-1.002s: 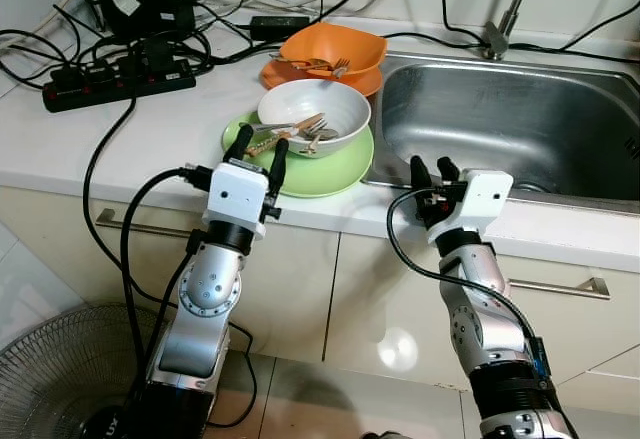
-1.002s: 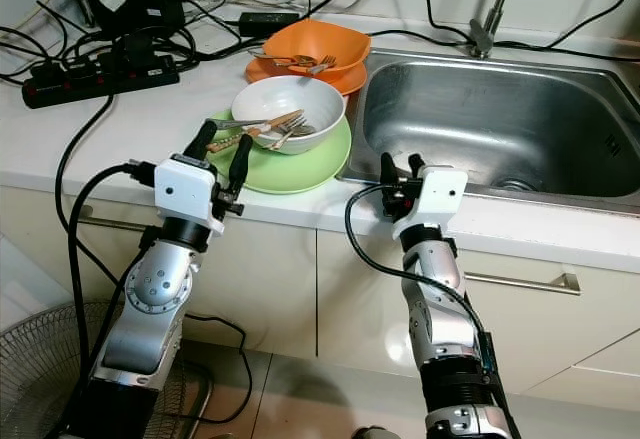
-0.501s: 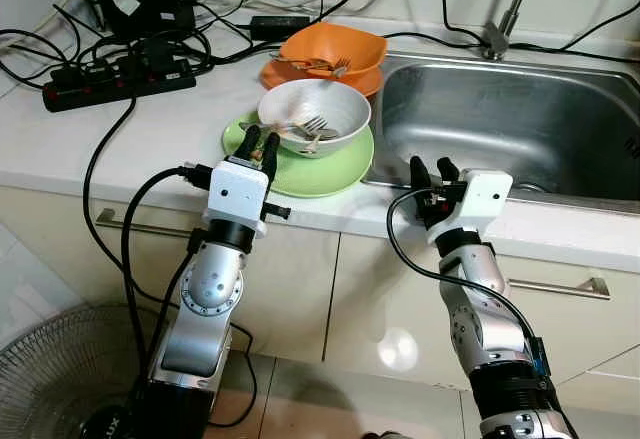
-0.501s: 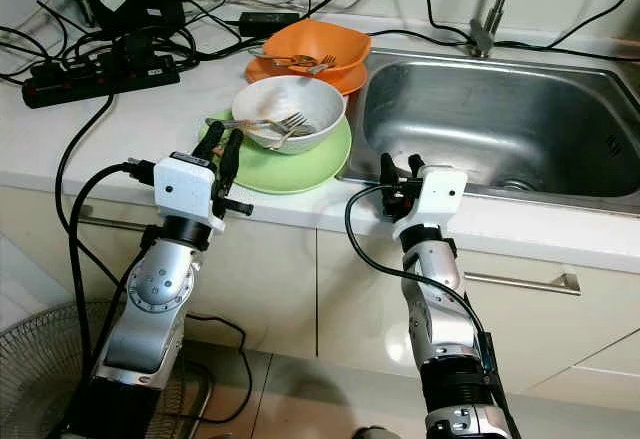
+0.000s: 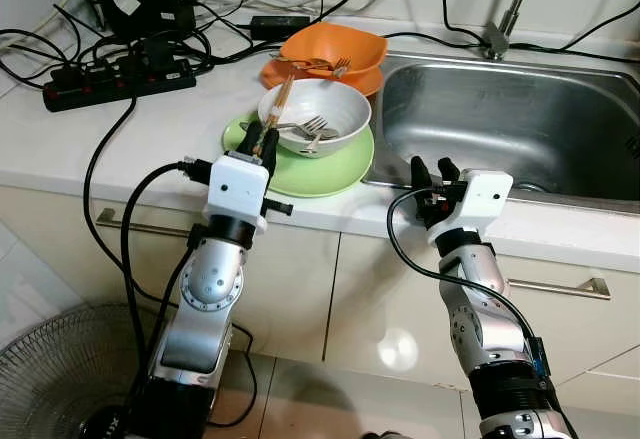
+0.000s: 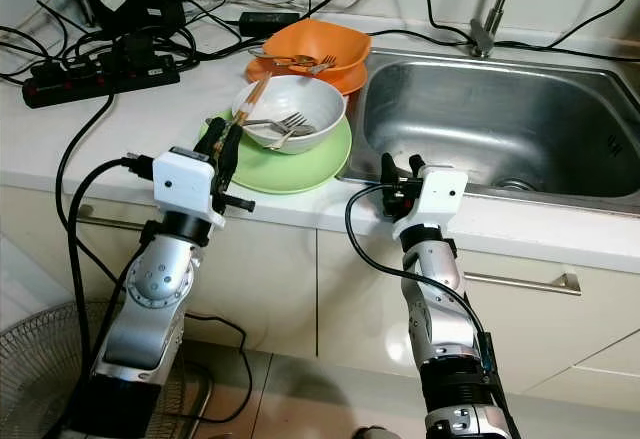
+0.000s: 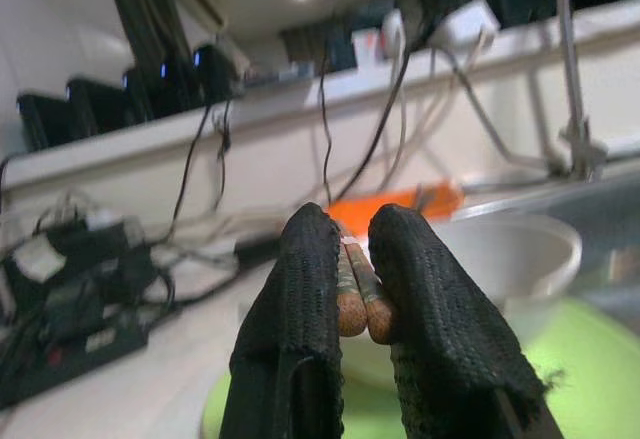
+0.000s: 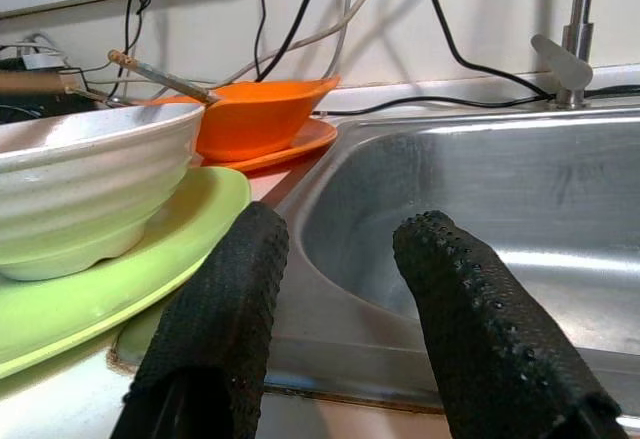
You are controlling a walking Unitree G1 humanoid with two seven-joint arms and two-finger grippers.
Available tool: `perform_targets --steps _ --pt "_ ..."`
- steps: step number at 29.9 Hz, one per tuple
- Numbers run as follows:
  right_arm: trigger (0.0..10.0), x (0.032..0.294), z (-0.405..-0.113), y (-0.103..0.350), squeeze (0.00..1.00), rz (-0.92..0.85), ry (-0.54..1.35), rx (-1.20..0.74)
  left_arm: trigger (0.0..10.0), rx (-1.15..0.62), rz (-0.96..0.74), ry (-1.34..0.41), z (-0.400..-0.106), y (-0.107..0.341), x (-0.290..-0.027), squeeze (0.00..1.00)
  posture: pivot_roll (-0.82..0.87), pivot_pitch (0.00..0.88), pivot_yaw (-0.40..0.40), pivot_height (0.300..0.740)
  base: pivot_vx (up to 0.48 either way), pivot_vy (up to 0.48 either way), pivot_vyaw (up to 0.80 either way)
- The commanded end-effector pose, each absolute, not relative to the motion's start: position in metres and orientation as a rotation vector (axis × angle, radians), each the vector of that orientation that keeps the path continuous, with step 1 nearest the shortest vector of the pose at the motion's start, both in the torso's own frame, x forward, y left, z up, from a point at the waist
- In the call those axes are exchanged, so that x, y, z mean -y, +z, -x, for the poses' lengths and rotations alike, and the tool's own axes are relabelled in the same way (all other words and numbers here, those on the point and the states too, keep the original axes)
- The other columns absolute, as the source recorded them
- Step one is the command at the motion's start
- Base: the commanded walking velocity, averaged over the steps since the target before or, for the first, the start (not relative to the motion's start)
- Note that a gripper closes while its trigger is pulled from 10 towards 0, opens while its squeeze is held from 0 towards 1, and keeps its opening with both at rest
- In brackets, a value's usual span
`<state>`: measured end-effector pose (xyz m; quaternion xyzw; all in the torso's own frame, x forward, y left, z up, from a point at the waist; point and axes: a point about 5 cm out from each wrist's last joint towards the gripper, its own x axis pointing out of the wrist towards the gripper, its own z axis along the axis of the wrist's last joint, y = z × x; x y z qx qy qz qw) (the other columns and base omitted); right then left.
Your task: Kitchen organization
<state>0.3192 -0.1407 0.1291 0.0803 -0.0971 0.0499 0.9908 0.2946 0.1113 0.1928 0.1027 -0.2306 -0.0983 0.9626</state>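
Observation:
A white bowl [image 5: 335,105] holding forks [image 5: 311,126] sits on a green plate [image 5: 330,174] at the counter's front edge. Behind it an orange bowl [image 5: 335,47] with cutlery rests on an orange plate [image 5: 355,84]. My left gripper [image 5: 262,145] is at the white bowl's near-left rim, shut on a pair of wooden chopsticks [image 5: 279,107] that slant up over the bowl. In the left wrist view the chopstick ends [image 7: 352,301] are pinched between the fingers. My right gripper [image 5: 428,170] stands open at the front rim of the steel sink [image 5: 500,119], holding nothing.
A black power strip [image 5: 115,84] and tangled cables lie at the back left of the counter. The faucet [image 5: 505,14] rises behind the sink. A floor fan [image 5: 50,369] stands low on the left. Cabinet drawers with bar handles [image 5: 560,285] run under the counter.
My left gripper went from open astride the chopsticks to shut on them, and they now tilt up out of the white bowl. The right arm has not moved.

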Motion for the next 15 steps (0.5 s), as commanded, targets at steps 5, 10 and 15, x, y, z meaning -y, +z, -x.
perform_targets --steps 5,10,15 --pt "10.0 0.142 -0.321 0.131 0.00 -0.158 0.087 0.199 0.0 0.581 -0.193 -0.268 -0.291 0.229 -0.098 0.00 0.01 0.034 0.005 0.732 0.000 0.000 0.00" --pt "10.0 0.142 -0.322 0.132 0.00 -0.130 0.078 0.208 10.0 0.631 -0.179 -0.327 -0.288 0.248 -0.088 0.00 0.02 0.033 0.006 0.732 0.000 0.000 0.00" --pt "10.0 0.140 -0.325 0.136 0.00 -0.073 0.088 0.227 10.0 0.624 -0.146 -0.430 -0.286 0.254 -0.073 0.00 0.01 0.032 0.009 0.732 0.000 0.000 0.00"
